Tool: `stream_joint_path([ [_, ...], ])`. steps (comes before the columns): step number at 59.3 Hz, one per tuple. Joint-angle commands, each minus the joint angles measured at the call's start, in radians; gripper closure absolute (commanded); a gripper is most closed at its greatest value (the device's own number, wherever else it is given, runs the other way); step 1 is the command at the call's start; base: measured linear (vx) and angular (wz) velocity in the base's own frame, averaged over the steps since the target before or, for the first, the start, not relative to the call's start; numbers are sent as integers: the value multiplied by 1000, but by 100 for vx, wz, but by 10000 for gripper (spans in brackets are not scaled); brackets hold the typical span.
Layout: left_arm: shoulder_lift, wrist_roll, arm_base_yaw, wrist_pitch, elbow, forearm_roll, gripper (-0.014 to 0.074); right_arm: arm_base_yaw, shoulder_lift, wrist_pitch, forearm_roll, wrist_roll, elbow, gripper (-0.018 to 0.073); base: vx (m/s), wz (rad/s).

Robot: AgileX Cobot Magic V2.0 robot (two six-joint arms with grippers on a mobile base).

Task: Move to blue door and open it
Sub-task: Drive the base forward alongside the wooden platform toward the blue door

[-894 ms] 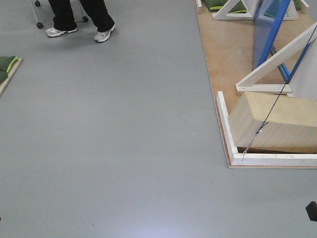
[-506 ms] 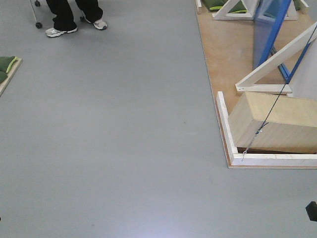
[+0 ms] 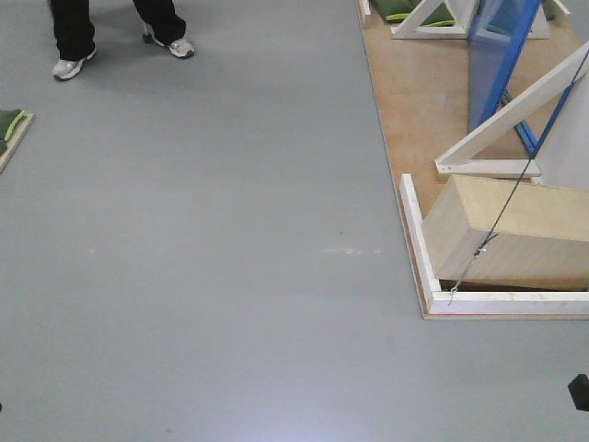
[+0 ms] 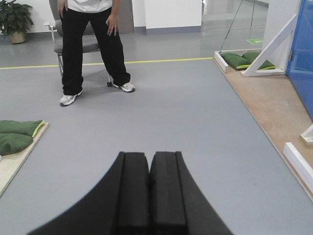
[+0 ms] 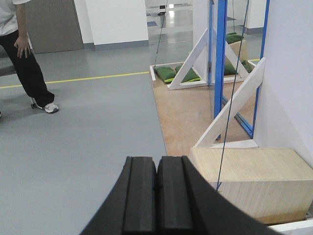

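Grey floor stretches wide ahead of the robot, and the blue door stands away at the far right, upright on a plywood platform with a white rim. A white diagonal brace leans just in front of it, and nearer still a pale wooden box sits tilted inside the platform's corner, with a thin dark cable running down across it. The left gripper is closed, its black pads pressed flat together with nothing between them, pointing out over bare floor. The right gripper is closed on nothing too, and it faces the box and brace, with the door's blue edge rising beyond them. Off to the far left, a person in black trousers stands bent forward before a grey chair, hands on thighs. Green cushions lie on a low board at the left edge, more rest near the door's base, and a yellow line crosses the floor behind.
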Motion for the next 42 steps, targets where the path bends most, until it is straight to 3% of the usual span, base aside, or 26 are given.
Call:
stream_joint_path([
  [1,-22,-4,-6,-76,-16,-2,526,2,-13,-81,-6,-7,9,564,12,0],
  [18,-26,-4,-57,-76,-16,-2,526,-85,-15,-81,-5,-7,9,564,18,3],
  [42,-25,-4,-70,-76,-16,-2,526,-84,-15,-81,-5,-7,9,564,22,10],
])
